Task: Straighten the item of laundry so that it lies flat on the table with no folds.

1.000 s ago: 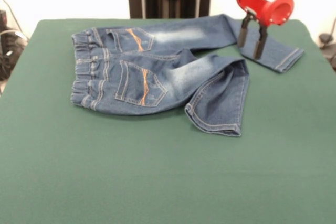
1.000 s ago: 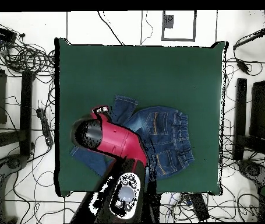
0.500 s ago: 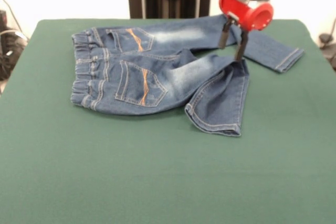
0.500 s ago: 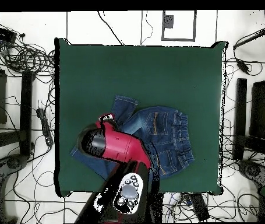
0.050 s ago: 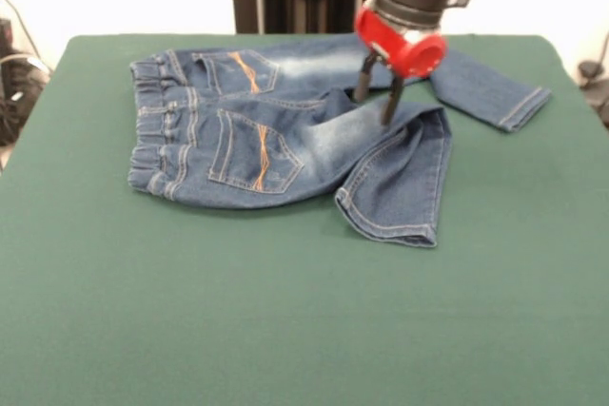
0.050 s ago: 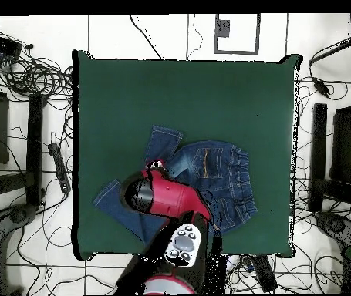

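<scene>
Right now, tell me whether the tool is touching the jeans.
Cannot tell. In the front view the open tool overlaps the jeans near the folded leg, showing neither contact nor gap; overhead, the arm hides it.

A pale floor (image 6: 163, 35) strewn with black cables (image 6: 35, 73) surrounds the scene, lit brightly

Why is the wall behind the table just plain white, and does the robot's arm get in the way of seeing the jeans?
Front view: the background is washed out by bright light, while the jeans and the hand show clearly, with a soft shadow under the folded leg. Overhead view: the arm covers part of the jeans on the table.
</scene>
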You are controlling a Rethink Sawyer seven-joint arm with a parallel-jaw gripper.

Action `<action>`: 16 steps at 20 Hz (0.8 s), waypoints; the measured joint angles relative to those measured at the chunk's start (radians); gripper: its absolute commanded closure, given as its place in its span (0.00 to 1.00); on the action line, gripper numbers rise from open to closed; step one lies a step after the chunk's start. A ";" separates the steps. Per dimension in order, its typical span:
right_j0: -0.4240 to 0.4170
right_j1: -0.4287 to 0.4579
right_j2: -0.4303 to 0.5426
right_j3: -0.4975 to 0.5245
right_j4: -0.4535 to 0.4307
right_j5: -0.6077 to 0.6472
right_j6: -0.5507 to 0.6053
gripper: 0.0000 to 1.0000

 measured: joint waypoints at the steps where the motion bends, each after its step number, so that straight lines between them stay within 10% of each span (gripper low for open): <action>1: -0.008 0.002 0.000 0.004 -0.008 -0.005 0.000 0.00; 16: -0.155 -0.019 -0.002 0.087 -0.178 -0.074 0.000 0.00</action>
